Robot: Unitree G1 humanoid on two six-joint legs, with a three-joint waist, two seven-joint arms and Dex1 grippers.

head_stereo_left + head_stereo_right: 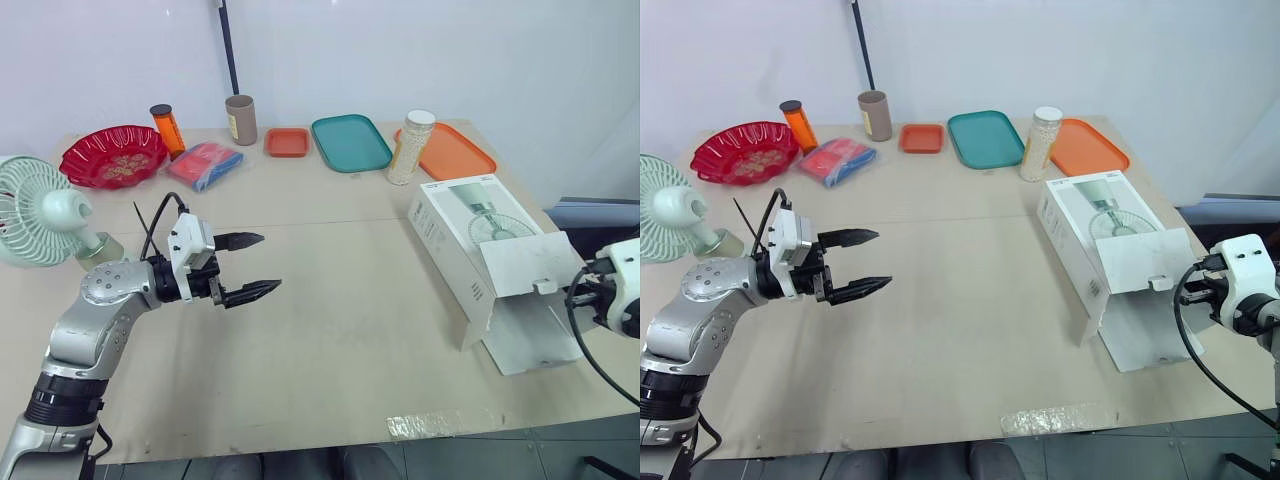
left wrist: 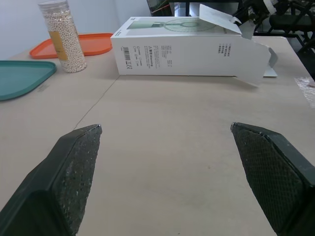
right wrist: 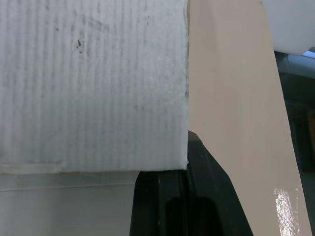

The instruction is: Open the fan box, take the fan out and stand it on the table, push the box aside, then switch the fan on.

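The fan (image 1: pixel 35 210) stands at the desk's (image 1: pixel 330 340) left edge; the fan box (image 1: pixel 470 235) lies near the right edge, its flaps open. The left claw (image 1: pixel 268 262) hovers wide open above the desk, while the right claw (image 1: pixel 590 285) sits at the box flap, its jaws closed.

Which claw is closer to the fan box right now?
Right. The right claw is at the open flap of the fan box; the left claw hangs open above the table, far from the box.

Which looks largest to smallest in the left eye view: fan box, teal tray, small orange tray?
fan box, though it lies nearer the camera
teal tray
small orange tray, beside the teal one, plainly smaller
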